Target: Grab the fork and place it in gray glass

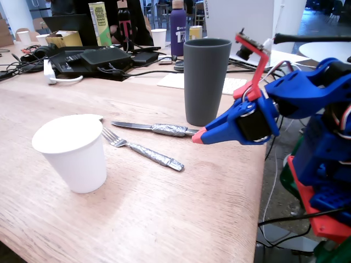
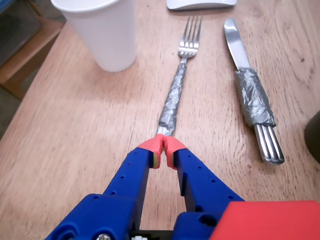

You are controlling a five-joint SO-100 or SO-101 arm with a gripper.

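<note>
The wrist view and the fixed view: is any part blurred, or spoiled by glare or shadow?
Wrist view: the fork and knife are sharp, with mild shine on the foil; the tool is slightly soft. Fixed view: the paper cup is very bright and casts a soft shadow on the table; the background is a little blurry.

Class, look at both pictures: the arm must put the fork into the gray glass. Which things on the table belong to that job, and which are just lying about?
Belong to the job:
- fork, foil-wrapped handle, lying flat
- gray glass, standing upright
- gripper, fingertips together, empty, above the handle's end

Just lying about:
- knife, beside the fork
- white paper cup
- purple bottle at the back
</note>
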